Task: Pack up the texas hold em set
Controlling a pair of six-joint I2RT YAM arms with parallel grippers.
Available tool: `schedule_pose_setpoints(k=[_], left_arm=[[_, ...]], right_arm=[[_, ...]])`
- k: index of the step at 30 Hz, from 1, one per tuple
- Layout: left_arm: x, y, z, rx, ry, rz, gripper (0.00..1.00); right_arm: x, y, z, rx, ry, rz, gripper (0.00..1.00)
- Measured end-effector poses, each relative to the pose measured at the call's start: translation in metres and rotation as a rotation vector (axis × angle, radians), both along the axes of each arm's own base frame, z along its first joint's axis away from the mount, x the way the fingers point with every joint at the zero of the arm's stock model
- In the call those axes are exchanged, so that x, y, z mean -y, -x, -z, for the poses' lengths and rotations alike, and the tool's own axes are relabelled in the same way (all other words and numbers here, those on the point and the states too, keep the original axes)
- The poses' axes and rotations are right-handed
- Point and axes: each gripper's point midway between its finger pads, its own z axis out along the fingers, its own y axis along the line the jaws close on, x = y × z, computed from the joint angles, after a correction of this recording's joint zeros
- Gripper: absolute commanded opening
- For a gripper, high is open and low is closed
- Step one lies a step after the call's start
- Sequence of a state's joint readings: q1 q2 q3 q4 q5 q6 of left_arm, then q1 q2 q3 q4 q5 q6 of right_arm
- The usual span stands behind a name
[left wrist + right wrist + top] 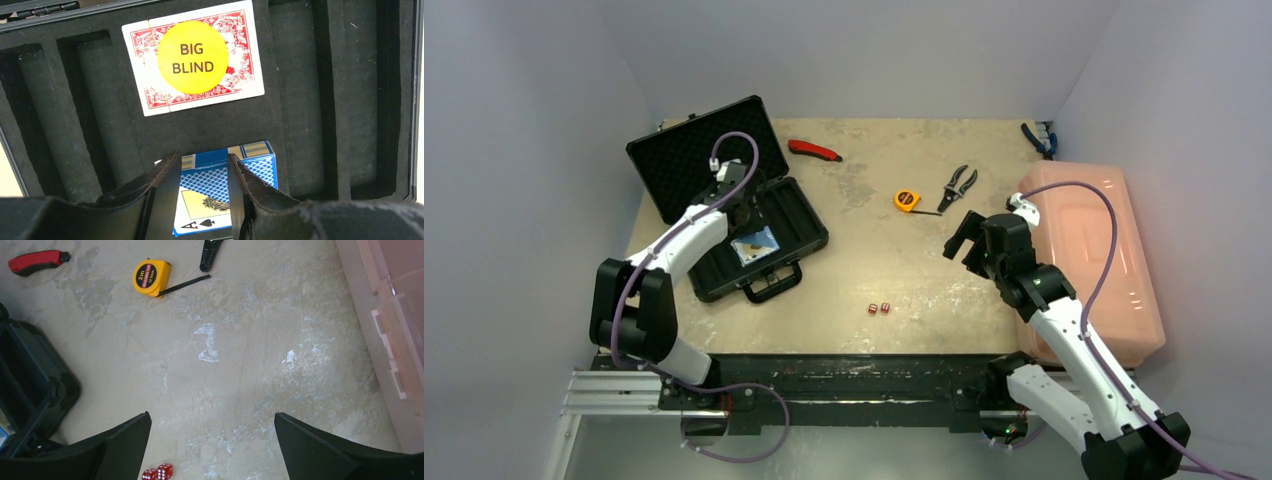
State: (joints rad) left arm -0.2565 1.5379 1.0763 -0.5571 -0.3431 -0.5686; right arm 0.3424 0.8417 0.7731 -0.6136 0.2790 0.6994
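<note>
The black briefcase lies open at the left, its lid propped up behind. On its foam lining lies a red card deck with a yellow "BIG BLIND" disc on top. A blue card deck lies face up just below my left gripper. Its jaws stand a narrow gap apart over the deck, and the right finger covers part of it. Two tiny red dice sit on the table near the front. My right gripper hovers wide open above bare table, with the dice by its left finger.
A yellow tape measure and black pliers lie mid-table towards the back. A red utility knife is behind the case. The large pink bin fills the right side, with blue-handled pliers behind it.
</note>
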Motion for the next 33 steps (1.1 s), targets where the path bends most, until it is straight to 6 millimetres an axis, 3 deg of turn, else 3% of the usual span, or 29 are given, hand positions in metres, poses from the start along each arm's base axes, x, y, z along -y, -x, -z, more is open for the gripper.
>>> schedule_pose_setpoints(k=[16,21,26,33], left_arm=[[0.002,-0.001,0.003,0.013,0.038,-0.061,0.38],[0.003,-0.001,0.022,-0.004,0.045,-0.085,0.38],[0.002,-0.003,0.024,0.004,0.044,-0.094,0.38],[0.002,-0.003,0.023,0.012,0.029,-0.096,0.46]], right_arm=[[0.000,0.000,0.001,-0.003,0.001,0.000,0.99],[0.000,0.000,0.001,-0.002,0.001,0.000,0.99],[0.000,0.000,0.001,-0.003,0.001,0.000,0.99],[0.000,0.000,0.001,-0.003,0.001,0.000,0.99]])
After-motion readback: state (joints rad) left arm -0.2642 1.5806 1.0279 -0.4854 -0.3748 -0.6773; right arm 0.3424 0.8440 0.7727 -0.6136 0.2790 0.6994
